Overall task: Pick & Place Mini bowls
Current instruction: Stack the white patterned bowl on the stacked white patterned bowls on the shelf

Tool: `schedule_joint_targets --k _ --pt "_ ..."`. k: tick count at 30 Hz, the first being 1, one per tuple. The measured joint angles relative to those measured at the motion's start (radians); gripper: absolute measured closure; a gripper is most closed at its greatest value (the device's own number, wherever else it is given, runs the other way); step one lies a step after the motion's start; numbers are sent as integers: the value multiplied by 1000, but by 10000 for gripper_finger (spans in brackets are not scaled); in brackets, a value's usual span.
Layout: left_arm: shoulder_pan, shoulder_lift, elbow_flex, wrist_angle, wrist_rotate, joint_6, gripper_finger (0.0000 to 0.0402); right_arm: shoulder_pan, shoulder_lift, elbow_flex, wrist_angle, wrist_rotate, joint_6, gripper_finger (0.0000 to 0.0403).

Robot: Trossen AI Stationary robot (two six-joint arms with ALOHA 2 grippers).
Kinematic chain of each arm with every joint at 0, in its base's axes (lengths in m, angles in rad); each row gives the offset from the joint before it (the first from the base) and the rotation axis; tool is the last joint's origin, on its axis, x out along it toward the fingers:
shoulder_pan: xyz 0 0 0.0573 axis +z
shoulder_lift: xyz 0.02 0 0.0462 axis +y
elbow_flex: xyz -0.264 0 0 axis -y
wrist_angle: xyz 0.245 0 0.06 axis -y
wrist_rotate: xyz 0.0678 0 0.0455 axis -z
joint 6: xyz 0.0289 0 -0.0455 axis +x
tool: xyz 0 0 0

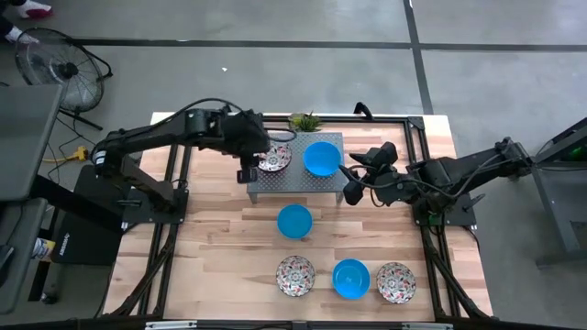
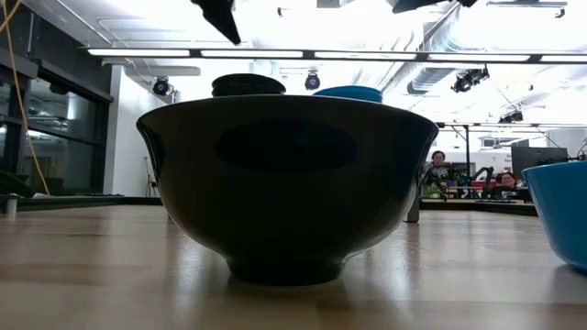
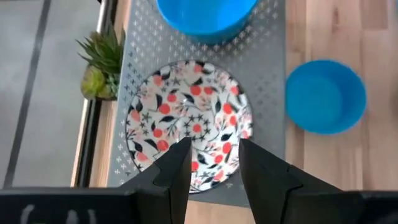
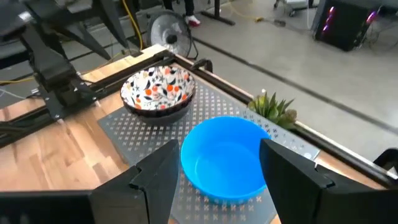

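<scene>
A grey perforated platform [image 1: 295, 178] stands at the table's far middle. On it rest a floral mini bowl [image 1: 274, 158] and, to its right, a blue mini bowl [image 1: 321, 158], both upright on their bases. My left gripper [image 3: 214, 163] hovers open above the near-left rim of the floral bowl [image 3: 186, 121]. My right gripper [image 4: 214, 171] is open at the platform's right end, its fingers pointing at the blue bowl [image 4: 225, 157] without reaching it. Several more bowls sit on the wood: blue [image 1: 294, 221], floral [image 1: 295, 275], blue [image 1: 350, 279], floral [image 1: 395, 282].
A small green plant [image 1: 304, 120] stands at the platform's far edge. Black frame rails [image 1: 174, 211] run along the table's left and right sides. In the low view one bowl [image 2: 286, 183] fills the foreground. People sit in the room far behind.
</scene>
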Motion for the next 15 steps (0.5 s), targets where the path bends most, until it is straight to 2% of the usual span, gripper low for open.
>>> schedule_joint_targets --k 8,15 --pt "-181 -50 -21 -68 -109 -138 273 0 -22 0 -36 -58 8 192" --pt "-331 -115 -130 -66 -203 -307 273 0 -36 0 -178 -194 85 192"
